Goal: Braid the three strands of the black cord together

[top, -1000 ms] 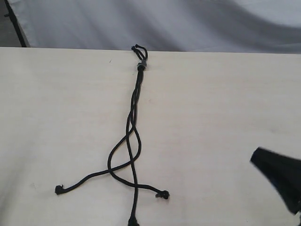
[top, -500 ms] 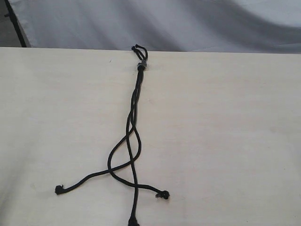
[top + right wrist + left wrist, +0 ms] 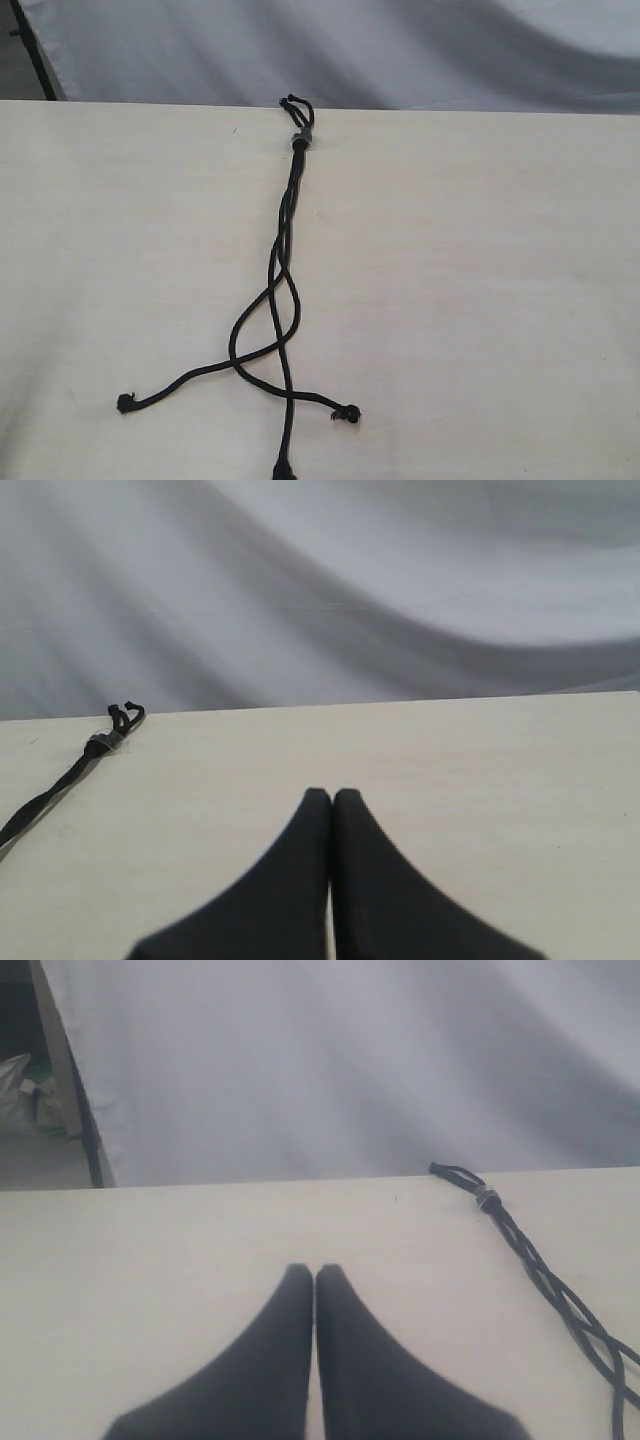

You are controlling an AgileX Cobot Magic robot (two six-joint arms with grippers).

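The black cord (image 3: 284,225) lies down the middle of the table from its grey-banded knot (image 3: 299,137) at the far edge. Its strands run twisted together, open into a loop (image 3: 262,322), then spread. One tip (image 3: 125,403) ends at the left, one tip (image 3: 350,414) at the right, the third tip (image 3: 283,467) at the near edge. Neither gripper shows in the exterior view. My left gripper (image 3: 314,1272) is shut with nothing in it, the cord (image 3: 545,1275) lying apart from it. My right gripper (image 3: 331,796) is also shut and holds nothing, far from the knot (image 3: 101,743).
The pale wooden table (image 3: 480,280) ends at a far edge under a white cloth backdrop (image 3: 400,50). A dark frame post (image 3: 35,55) stands at the far left corner.
The right gripper, seen at the lower right of the exterior view a second ago, has withdrawn out of that view. The cord has not moved.
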